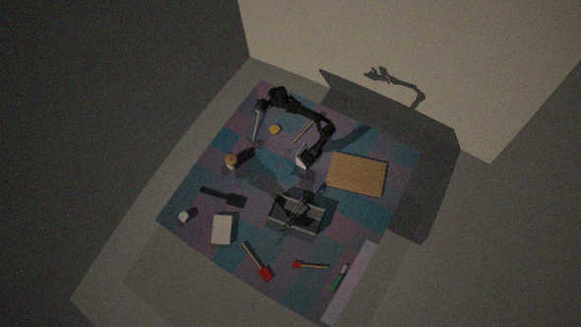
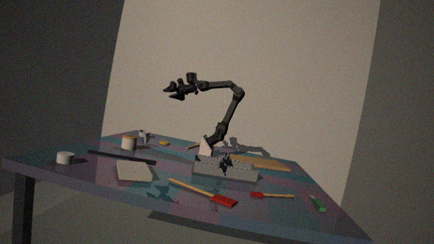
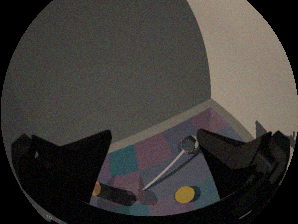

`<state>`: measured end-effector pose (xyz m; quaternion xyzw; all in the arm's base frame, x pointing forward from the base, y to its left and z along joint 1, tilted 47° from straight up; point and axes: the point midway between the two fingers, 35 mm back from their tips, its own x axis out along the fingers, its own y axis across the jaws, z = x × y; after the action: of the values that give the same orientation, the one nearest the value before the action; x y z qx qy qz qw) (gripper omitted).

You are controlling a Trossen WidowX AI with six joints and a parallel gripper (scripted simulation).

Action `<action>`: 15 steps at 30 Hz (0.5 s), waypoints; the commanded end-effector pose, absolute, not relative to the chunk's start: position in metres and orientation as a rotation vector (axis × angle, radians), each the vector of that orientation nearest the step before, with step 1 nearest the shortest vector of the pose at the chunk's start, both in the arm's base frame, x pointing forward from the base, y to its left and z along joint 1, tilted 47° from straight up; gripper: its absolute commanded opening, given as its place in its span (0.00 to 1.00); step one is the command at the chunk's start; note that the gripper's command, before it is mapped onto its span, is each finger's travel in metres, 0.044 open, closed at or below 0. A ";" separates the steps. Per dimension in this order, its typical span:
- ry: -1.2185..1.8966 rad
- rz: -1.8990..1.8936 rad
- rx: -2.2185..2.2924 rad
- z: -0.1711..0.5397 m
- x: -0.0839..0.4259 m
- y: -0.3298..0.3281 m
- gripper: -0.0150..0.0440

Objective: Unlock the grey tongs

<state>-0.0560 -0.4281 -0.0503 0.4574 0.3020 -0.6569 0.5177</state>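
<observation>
Two black fingers of the gripper (image 1: 269, 98) (image 2: 167, 92) (image 3: 155, 132) stand wide apart with nothing between them, raised well above the table and touching nothing. I see the grey metal tongs (image 1: 296, 213) (image 2: 225, 164) lying across the grey rectangular roasting tin (image 1: 321, 211) (image 2: 210, 171); that perch probably leaves room to grasp them. I'd keep this wide opening for the approach, then carry them tips down, squeeze, and use the flat brown wooden board (image 1: 356, 173) (image 2: 257, 162) for laying them open.

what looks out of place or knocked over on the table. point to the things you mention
Nothing looks spilled or broken. The oddest thing is the tongs (image 1: 296, 213) (image 2: 225, 164), lying across the roasting tin (image 1: 318, 224) (image 2: 226, 174) instead of inside it; the task describes that, though.
</observation>
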 end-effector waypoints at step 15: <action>1.039 -0.727 0.935 -0.004 0.219 -0.330 1.00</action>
<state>0.1758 -0.3627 -0.0154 0.4308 0.4394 -0.3945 0.6825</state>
